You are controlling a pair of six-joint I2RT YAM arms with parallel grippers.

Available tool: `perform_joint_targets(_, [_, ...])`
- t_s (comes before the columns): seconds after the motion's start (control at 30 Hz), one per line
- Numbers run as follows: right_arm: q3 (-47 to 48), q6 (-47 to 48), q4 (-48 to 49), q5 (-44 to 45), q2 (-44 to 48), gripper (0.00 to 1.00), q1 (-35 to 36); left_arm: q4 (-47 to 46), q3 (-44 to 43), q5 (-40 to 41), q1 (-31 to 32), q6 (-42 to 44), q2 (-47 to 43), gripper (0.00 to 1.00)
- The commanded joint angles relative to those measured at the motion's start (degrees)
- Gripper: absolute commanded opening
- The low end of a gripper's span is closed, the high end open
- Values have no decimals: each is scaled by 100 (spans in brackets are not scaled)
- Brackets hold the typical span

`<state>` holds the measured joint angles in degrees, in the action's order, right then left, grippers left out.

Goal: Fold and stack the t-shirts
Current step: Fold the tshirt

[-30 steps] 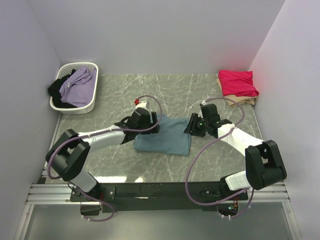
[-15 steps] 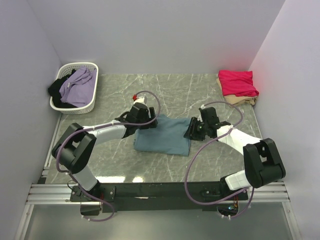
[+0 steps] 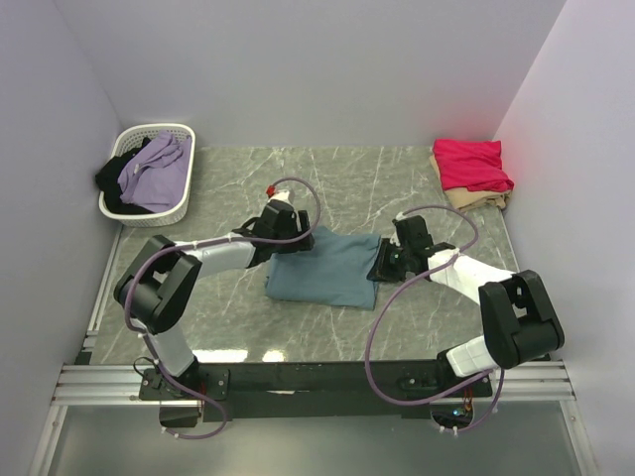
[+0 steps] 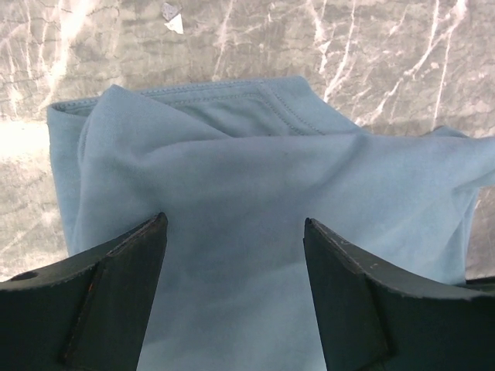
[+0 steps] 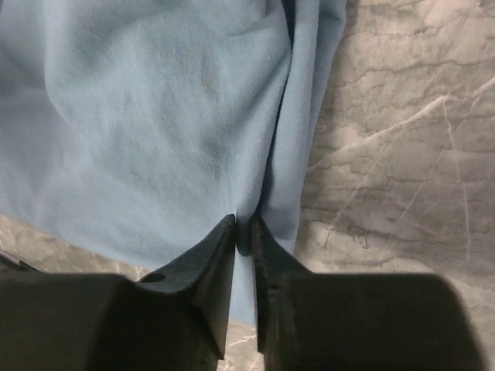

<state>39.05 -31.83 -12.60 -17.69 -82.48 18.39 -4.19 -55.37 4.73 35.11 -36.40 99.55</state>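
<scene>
A grey marbled desk [image 3: 347, 178] between pale walls carries the folded teal-blue t-shirt [image 3: 327, 270] at its middle, with the crimson-pink t-shirt [image 3: 472, 164] lying on the beige t-shirt [image 3: 478, 201] at the far right corner. The left end effector [image 4: 236, 232] is over the teal-blue t-shirt's far left corner with jaws spread wide — while the right end effector [image 5: 244, 228] is pinched closed on a fold of cloth at its right edge.

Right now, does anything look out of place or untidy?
Yes. A black cloth hangs over the left rim of the white basket. The blue shirt is creased, its right edge pinched in the right claw.
</scene>
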Motion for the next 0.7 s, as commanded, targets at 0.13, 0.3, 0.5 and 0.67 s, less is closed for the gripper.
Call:
perform_joint_targets(0.13, [-257,-16,-102,178,390,1,77,-399,-193,-245,-303,124,293,70])
perform_joint_targets(0.3, [-398,-51,-523,669,794,0,103,-452,-237,-394,-558,212,478,67])
perform_joint_targets(0.5, [-451,-139,-779,1101,1032,0,112,-478,-298,-429,-646,265,539,68])
perform_joint_targets(0.67, [-442,-174,-876,1330,1093,32,121,-495,-316,-429,-646,283,487,69])
